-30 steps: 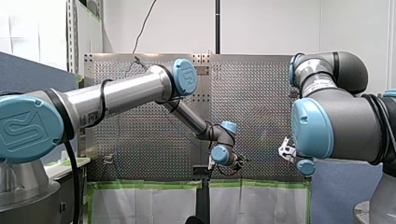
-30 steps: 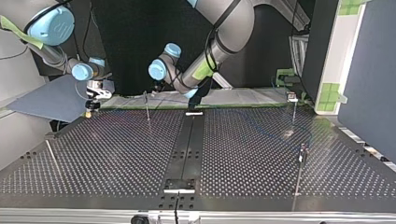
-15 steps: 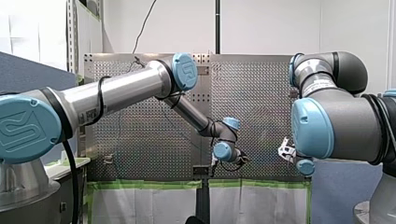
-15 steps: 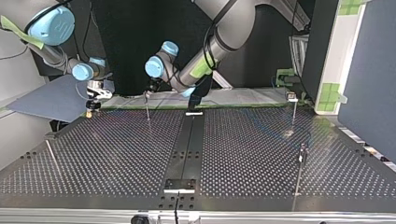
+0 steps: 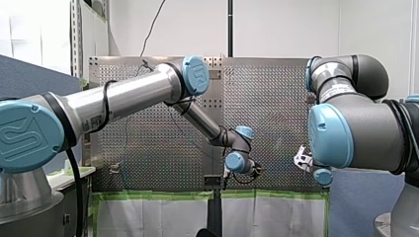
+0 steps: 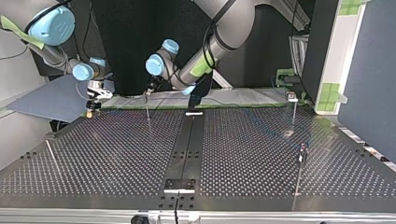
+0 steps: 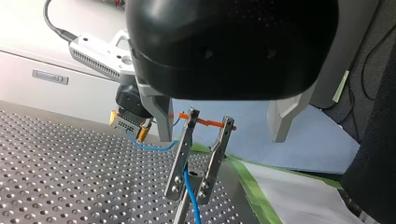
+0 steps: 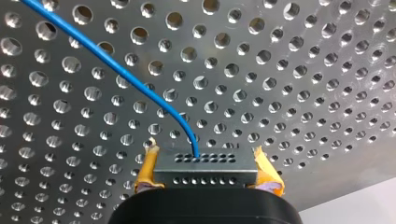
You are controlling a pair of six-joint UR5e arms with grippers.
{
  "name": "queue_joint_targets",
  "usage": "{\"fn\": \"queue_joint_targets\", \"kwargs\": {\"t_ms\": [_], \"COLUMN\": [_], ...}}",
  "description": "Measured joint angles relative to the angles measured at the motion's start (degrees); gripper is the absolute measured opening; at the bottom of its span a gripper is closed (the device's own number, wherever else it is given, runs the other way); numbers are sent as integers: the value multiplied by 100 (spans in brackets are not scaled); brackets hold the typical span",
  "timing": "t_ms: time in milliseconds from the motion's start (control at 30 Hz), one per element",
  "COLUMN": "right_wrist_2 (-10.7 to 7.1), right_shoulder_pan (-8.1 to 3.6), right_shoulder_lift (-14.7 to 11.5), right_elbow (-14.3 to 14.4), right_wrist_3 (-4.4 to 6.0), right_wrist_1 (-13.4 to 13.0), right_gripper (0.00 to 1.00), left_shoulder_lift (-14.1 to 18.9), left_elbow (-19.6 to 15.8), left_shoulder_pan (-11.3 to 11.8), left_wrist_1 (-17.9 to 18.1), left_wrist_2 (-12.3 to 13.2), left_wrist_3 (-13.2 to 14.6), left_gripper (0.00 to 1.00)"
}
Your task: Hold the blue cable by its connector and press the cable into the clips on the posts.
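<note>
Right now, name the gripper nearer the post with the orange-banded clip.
Left. My left gripper straddles the clip; my right gripper stands off beyond it, holding the connector.

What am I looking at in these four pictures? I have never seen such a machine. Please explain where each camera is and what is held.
These are two robot arms at a metal table full of small holes. The front view looks from behind the arms. The top view faces them from across the table, so their sides are crossed there. The other two cameras sit on the wrists, one on each arm. Thin posts stand on the table. The right gripper, with yellow pads, holds a grey connector, and a blue cable comes out of it. The left gripper is open, and the cable passes between its two metal fingers.
</note>
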Motion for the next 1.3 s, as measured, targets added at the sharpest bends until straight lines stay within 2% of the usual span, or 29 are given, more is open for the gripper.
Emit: {"fn": "queue_joint_targets", "kwargs": {"t_ms": [767,967,1300], "right_wrist_2": [0,0,0], "right_shoulder_pan": [72,84,125], "right_shoulder_lift": [2,2,1], "right_elbow": [-1,0,1], "right_wrist_3": [-17,-19,-23], "right_wrist_1": [5,5,5], "right_gripper": [0,0,0], "left_shoulder_lift": [14,216,688], "left_elbow": [-23,-244,-717], "left_shoulder_pan": [-41,-42,-50], "left_wrist_1": [-30,114,575], "left_wrist_2": [-29,-96,-502], "left_wrist_3": [-3,2,-56], "left_gripper": [100,100,100]}}
